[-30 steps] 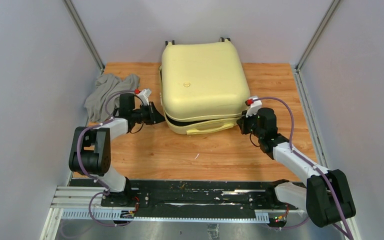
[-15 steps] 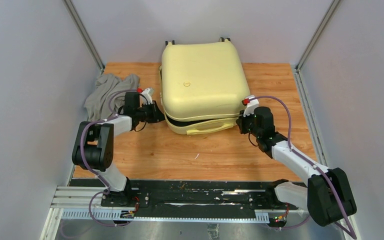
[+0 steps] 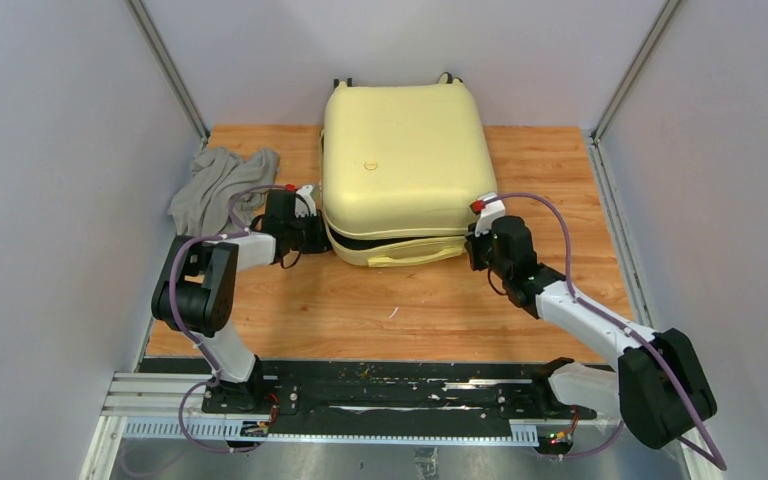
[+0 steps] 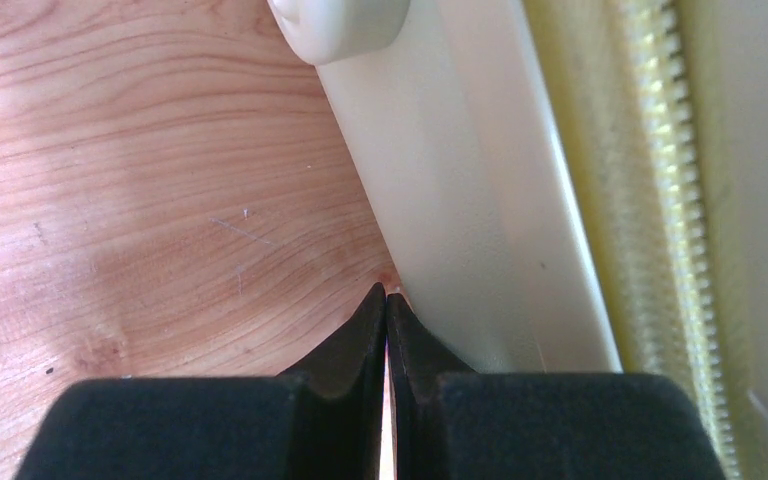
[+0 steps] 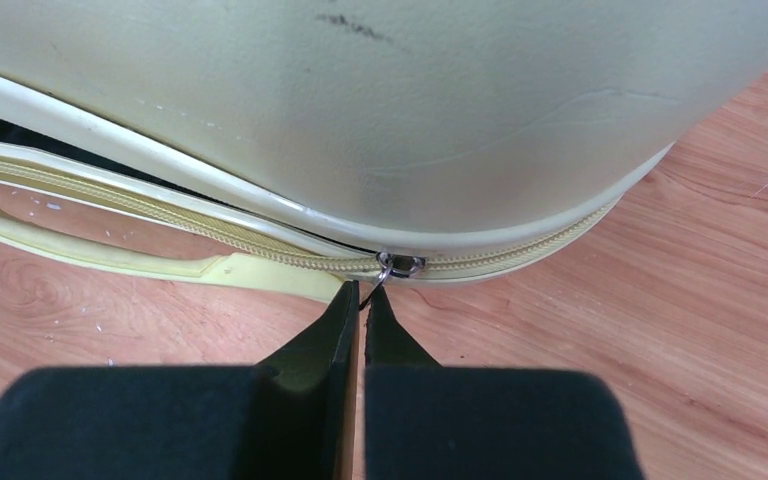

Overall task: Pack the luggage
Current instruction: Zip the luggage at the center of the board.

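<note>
L: my left gripper [image 4: 387,293] closed, empty, tips at luggage [image 3: 400,150] left side.
R: my right gripper [image 5: 362,296] pinches zip pull [image 5: 384,273].
Lid emblem [image 3: 369,166]: unreadable.

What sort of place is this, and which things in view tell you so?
Probably a robot lab test cell: two arms bolted to a metal rail, plain grey panels enclosing a wooden table, the luggage set out as a prop.

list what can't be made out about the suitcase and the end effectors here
- Contents of the luggage: top view, it is nearly closed; only a dark gap shows.
- How much of the zipper pull the shut right end effector pinches: right wrist view, its tips hide the held end.
- Whether the shut left end effector touches the luggage: left wrist view, its own tips hide the contact.
</note>
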Robot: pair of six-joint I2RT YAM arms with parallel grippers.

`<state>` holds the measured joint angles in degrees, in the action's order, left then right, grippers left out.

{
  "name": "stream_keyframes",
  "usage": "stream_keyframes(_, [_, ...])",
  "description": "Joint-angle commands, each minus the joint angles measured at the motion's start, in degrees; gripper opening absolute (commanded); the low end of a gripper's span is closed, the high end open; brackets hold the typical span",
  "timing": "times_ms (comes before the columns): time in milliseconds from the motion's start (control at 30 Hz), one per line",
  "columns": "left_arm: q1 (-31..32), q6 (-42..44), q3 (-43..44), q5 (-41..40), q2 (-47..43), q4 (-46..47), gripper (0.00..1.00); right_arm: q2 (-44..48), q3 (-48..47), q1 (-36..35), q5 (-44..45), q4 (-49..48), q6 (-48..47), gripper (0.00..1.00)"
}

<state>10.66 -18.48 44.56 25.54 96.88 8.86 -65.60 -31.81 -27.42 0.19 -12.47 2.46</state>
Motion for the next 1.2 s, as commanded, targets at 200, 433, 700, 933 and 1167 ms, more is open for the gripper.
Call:
stream_keyframes(200, [6.48,0.41,-0.54,15.94,-4.98,9.90,0.06,4.86,0.19,2.76,-23.50,-11.06,11.51,0.00])
stream_keyframes(433, [3.25,0.42,-2.40,18.82,-11.05,8.10,0.09,3.41,-0.06,-0.85,-19.46,-10.39,13.57,0.00])
stream_keyframes(700, [-3.78,9.03,-1.36,20.91,-17.61,-6.98,0.21,11.04,0.19,0.90,-8.00,0.36,11.81,0.23])
stream_keyframes(933, [-4.05,5.17,-0.63,20.29,-16.92,-4.44,0.33,19.26,-4.36,5.60,6.22,11.93,10.68,0.52])
stream_keyframes(1167, [-1.89,2.77,5.00,18.45,-12.63,-2.02,0.35,20.53,-4.66,13.93,4.15,16.47,12.18,0.57])
